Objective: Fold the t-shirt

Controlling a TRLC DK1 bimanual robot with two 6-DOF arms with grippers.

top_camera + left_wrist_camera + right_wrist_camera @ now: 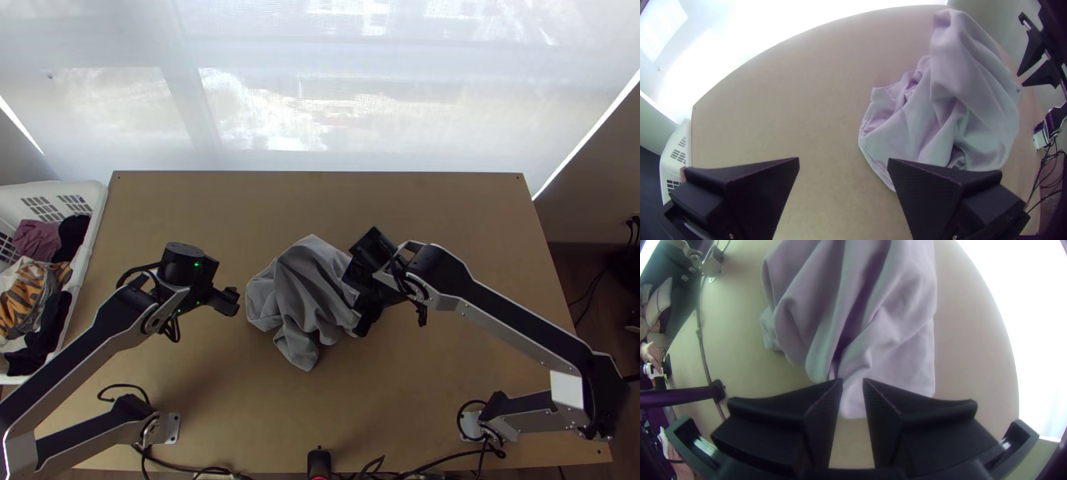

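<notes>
The left gripper (230, 301) has its fingers (947, 189) wide apart with nothing between them, just beside the shirt (300, 300); the right gripper (362, 302), its fingers parted by a narrow gap, is at the shirt's other side, and I cannot tell whether it touches. The shirt lies bunched in loose folds on the table (448, 200), and beyond the left arm (88, 352) a basket (48, 190) holds clothes (34, 304).

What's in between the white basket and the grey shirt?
The left arm's end effector, over the wooden table. You can see that in the top view.
</notes>
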